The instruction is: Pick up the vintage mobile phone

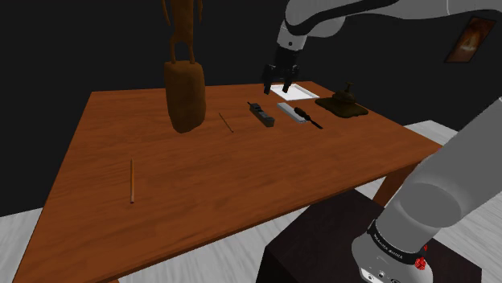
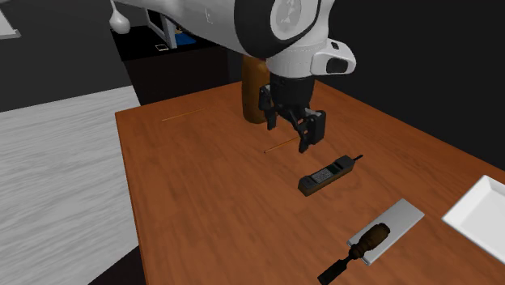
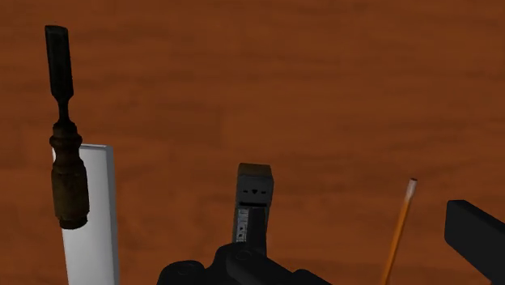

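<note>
The vintage mobile phone (image 1: 260, 114) is a dark, brick-shaped handset with a short antenna, lying flat on the brown wooden table (image 1: 201, 185). In the second exterior view the phone (image 2: 328, 175) lies just right of and below my gripper (image 2: 295, 129). My black gripper (image 1: 277, 84) hangs open in the air above the table, a little beyond the phone, with nothing between its fingers. In the wrist view the phone (image 3: 252, 202) lies ahead of the left finger, partly hidden by it, untouched.
A dark-handled chisel (image 2: 360, 247) lies partly on a grey slab (image 2: 396, 217) beside the phone. A white tray (image 2: 481, 214), a dark ornament (image 1: 342, 103), a tall wooden statue (image 1: 184, 88) and thin sticks (image 1: 132, 180) (image 2: 281, 145) also lie on the table.
</note>
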### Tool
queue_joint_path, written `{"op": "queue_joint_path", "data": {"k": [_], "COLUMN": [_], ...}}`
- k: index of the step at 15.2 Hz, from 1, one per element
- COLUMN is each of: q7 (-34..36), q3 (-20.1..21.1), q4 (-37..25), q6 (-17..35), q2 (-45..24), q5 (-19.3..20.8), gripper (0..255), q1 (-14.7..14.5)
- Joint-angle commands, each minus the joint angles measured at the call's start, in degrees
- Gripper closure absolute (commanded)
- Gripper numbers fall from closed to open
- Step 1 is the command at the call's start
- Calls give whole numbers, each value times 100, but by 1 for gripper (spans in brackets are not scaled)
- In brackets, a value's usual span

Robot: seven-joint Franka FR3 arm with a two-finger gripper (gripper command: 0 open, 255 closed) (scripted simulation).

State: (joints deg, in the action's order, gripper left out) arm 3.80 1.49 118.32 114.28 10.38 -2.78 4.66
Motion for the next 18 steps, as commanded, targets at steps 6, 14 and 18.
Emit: {"op": "queue_joint_path", "data": {"k": [6,14,18], "q7": [130,248,263], "q3": [-103,-258,-280], "q4": [-994,-2571,-2773], "q6": [257,207,295], "q2": [-1472,-3253,-3580], "q5": [155,257,264], "gripper": [0,0,0], "q1": [125,255,277]}}
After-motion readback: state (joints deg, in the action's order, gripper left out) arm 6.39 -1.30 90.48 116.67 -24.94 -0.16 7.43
